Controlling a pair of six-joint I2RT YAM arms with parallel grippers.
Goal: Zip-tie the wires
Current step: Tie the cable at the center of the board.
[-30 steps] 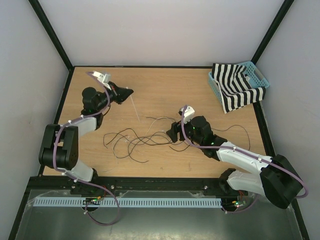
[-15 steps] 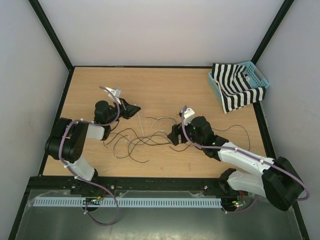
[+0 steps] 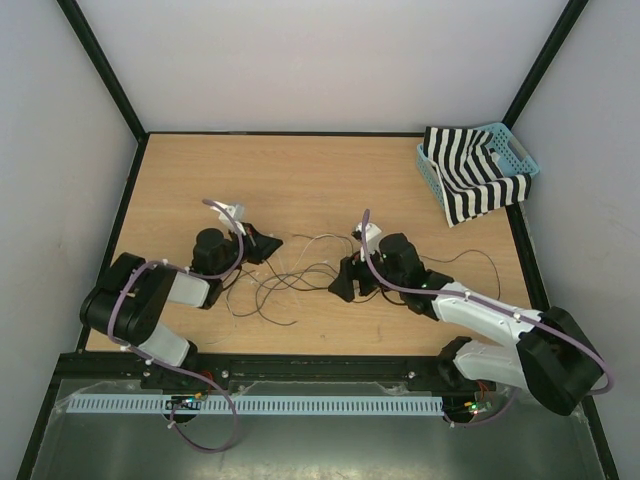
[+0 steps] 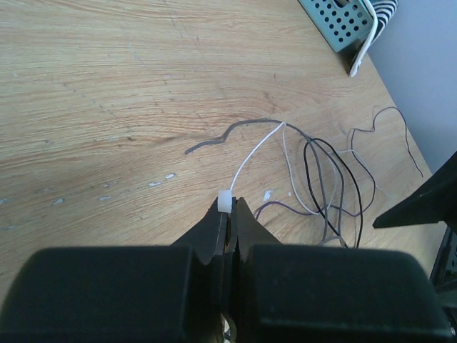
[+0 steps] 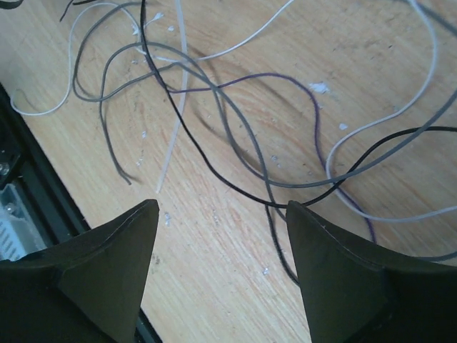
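The job looks to be at an early stage. The left pincer (image 4: 228,213) is pressed together on the head end of a white zip tie (image 4: 248,151). The tie's tail arcs forward from the fingertips and reaches the nearest strands of the wires (image 4: 307,168), just ahead of that pincer and to its right. The tie is not looped around anything; it lies beside the wires, not about them.

The wires sprawl loose over the desk (image 3: 330,180) in open curls, between the two pincers, and are not gathered into a bunch. The right pincer (image 5: 221,211) is spread wide and low over the tangle. Several strands cross the desk directly in front of its fingers, but it grips none of them.

What is left, as I judge it: gathering the strands together, passing the tie around them, threading the tail through the head and pulling it tight.
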